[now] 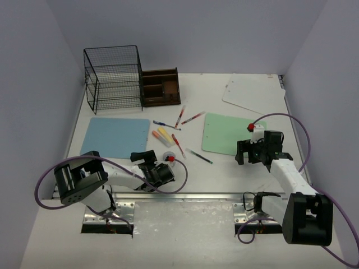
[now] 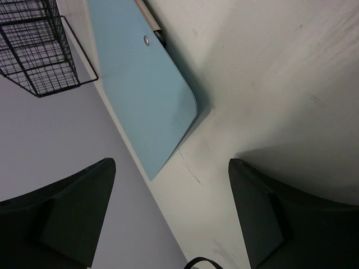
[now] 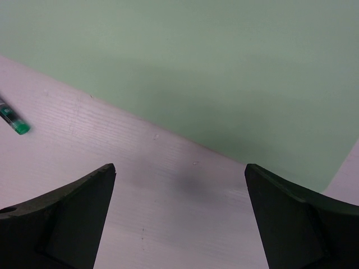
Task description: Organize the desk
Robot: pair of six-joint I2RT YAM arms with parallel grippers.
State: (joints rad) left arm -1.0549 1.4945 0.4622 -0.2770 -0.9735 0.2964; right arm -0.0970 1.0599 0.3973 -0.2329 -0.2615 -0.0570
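The desk point(image 1: 224, 174) is a white tabletop. On it lie a blue clipboard point(image 1: 115, 137), a green clipboard point(image 1: 230, 133), a white clipboard point(image 1: 252, 92) and several pens and highlighters point(image 1: 178, 131) in the middle. My left gripper point(image 1: 143, 158) is open and empty, low beside the blue clipboard's near right corner point(image 2: 146, 95); its jaws point(image 2: 171, 174) frame bare desk point(image 2: 269, 84). My right gripper point(image 1: 245, 152) is open and empty just above the desk at the green clipboard's near edge point(image 3: 196, 56); its jaws point(image 3: 179, 179) stand wide apart.
A black wire-mesh rack point(image 1: 114, 78) and a dark-brown wooden organiser point(image 1: 161, 87) stand at the back left; the rack also shows in the left wrist view point(image 2: 39, 50). A green-tipped pen point(image 1: 200, 156) lies left of my right gripper; its tip shows point(image 3: 14, 120). A metal rail point(image 1: 185, 197) runs along the near edge.
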